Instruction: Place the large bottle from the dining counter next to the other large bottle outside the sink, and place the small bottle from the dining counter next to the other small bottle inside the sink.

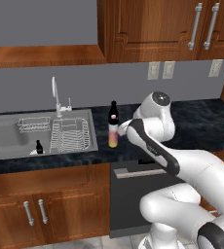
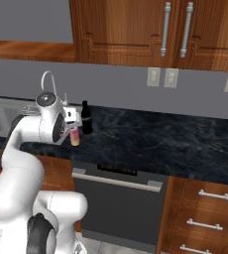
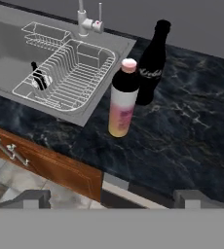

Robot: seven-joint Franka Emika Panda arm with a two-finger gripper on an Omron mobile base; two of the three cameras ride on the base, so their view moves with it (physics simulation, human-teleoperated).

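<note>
The arm (image 1: 182,165) is glossy white with rounded links, dark joint bands and grey round end caps.

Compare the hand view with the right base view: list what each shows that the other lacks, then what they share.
Hand view alone: the small bottle standing in the sink beside the dish rack, and the tool with its fingertips wide apart.
Right base view alone: the upper cabinets and wall outlets.
Both: the pink-capped bottle standing close beside the dark bottle on the counter, and the faucet.
</note>
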